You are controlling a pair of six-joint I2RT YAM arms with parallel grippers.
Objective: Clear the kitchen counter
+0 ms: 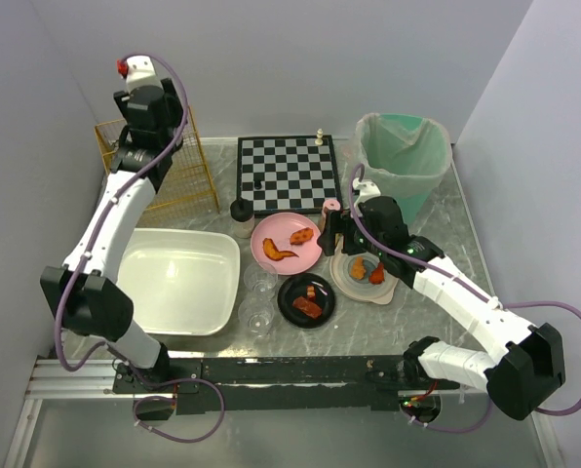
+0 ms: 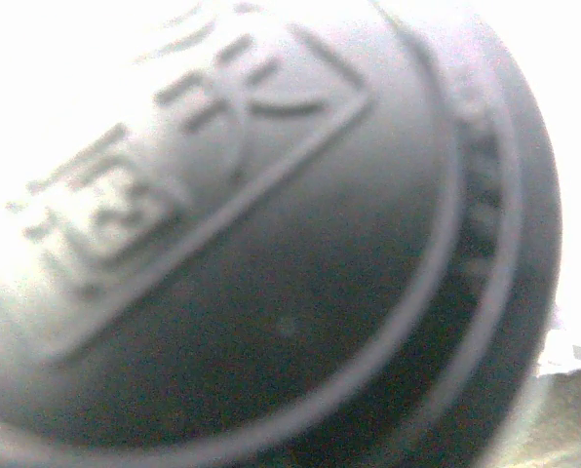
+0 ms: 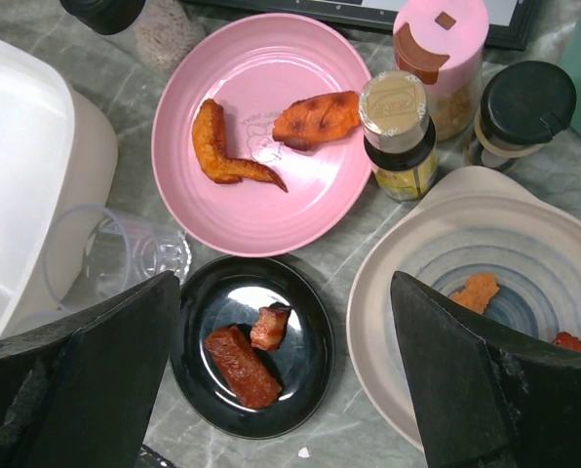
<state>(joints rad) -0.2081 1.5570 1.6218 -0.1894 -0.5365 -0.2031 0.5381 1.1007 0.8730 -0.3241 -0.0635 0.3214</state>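
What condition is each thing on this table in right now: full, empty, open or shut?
White tub: empty.
Bin: open, lined with a green bag.
Pink plate: holds two food pieces.
Black plate: holds two food pieces.
Grey plate: holds food scraps.
Clear cup: empty.
Gold-lidded jar: closed.
Black-lidded jar: closed.
Right gripper: open, holding nothing.

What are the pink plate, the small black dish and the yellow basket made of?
The pink plate looks like matte plastic: soft, even sheen. The black dish seems glazed ceramic or glossy plastic; it mirrors the light sharply. The yellow basket looks like coated metal wire: thin rods in a grid.
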